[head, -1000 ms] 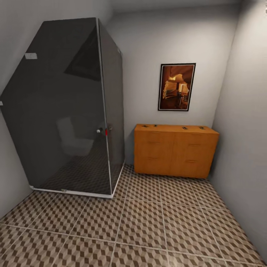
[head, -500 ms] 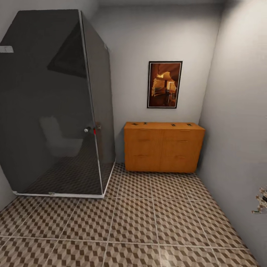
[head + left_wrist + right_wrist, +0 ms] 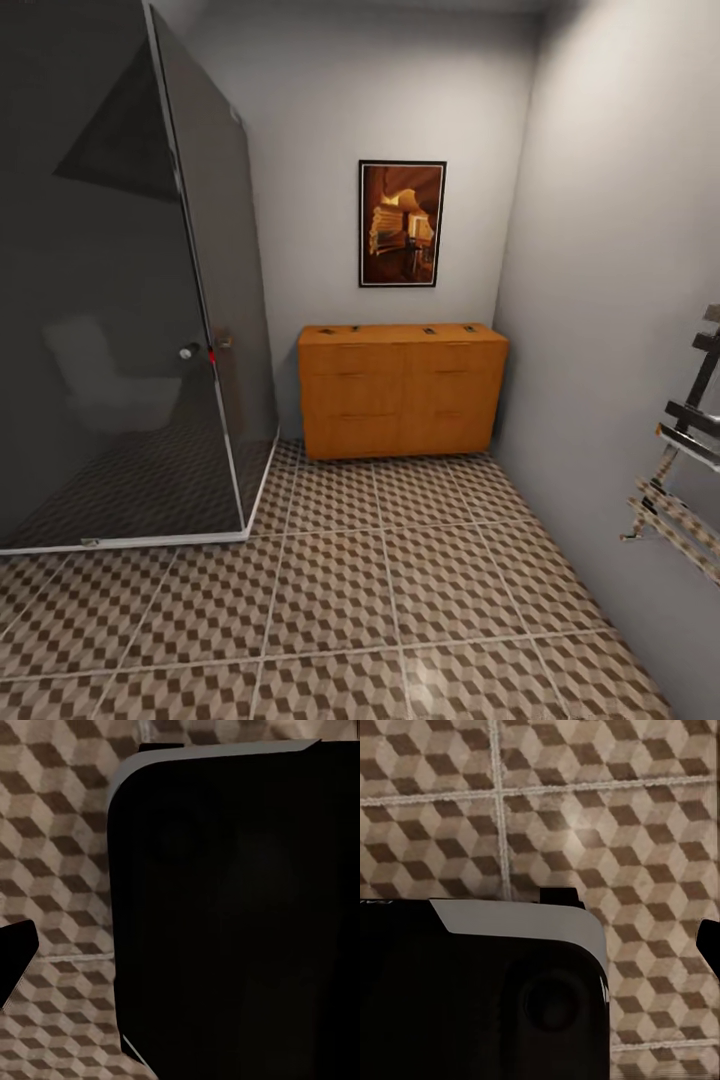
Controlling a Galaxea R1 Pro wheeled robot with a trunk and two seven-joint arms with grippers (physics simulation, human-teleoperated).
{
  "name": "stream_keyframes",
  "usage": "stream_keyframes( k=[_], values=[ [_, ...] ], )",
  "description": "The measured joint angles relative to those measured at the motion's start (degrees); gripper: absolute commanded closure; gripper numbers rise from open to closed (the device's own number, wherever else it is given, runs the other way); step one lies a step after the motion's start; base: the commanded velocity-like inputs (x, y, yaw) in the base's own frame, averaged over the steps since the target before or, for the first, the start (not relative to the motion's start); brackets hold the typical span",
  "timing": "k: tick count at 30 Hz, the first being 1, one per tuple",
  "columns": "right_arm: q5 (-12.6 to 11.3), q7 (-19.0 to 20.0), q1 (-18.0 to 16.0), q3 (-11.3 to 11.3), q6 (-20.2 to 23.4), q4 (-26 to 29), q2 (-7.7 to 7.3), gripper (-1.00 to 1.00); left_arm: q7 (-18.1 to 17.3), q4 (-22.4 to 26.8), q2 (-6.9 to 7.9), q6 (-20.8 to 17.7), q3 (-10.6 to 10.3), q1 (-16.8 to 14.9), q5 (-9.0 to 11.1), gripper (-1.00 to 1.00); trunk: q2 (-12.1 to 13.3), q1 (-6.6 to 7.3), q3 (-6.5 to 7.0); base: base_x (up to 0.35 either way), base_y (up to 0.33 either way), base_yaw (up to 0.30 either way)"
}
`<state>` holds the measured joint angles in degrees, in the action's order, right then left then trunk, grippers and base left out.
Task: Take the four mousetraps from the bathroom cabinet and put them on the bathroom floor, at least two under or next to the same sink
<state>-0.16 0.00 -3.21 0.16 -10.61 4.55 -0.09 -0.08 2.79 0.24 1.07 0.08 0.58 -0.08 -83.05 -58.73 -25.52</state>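
Four mousetraps (image 3: pixel 353 328) wait untouched on the far cabinet (image 3: pixel 400 388), none yet on the floor (image 3: pixel 340 600) stretching ahead of me. My jaws are spread. Every trap is left to carry.

1. Open stretch of bathroom floor (image 3: pixel 380 580) running straight up to the cabinet (image 3: pixel 400 395) at the back wall.
2. Hemmed along the left edge by a dark glass shower enclosure (image 3: pixel 120 300), just beside the cabinet's left end.
3. Narrowed at the right wall by a towel rail (image 3: pixel 680 480).
4. Above the cabinet top, only small mousetraps (image 3: pixel 428 330).
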Motion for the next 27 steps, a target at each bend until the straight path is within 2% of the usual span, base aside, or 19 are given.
stream_keyframes(
  k=[27],
  values=[
    [0.02, 0.00, 0.00, 0.00, 0.00, 0.00, -0.05, -1.00, 0.00, 0.00, -0.02, 0.00, 0.01, 0.00, 0.00, -1.00, 0.00, 0.00, -0.38, 0.000, 0.000, -0.275]
  ],
)
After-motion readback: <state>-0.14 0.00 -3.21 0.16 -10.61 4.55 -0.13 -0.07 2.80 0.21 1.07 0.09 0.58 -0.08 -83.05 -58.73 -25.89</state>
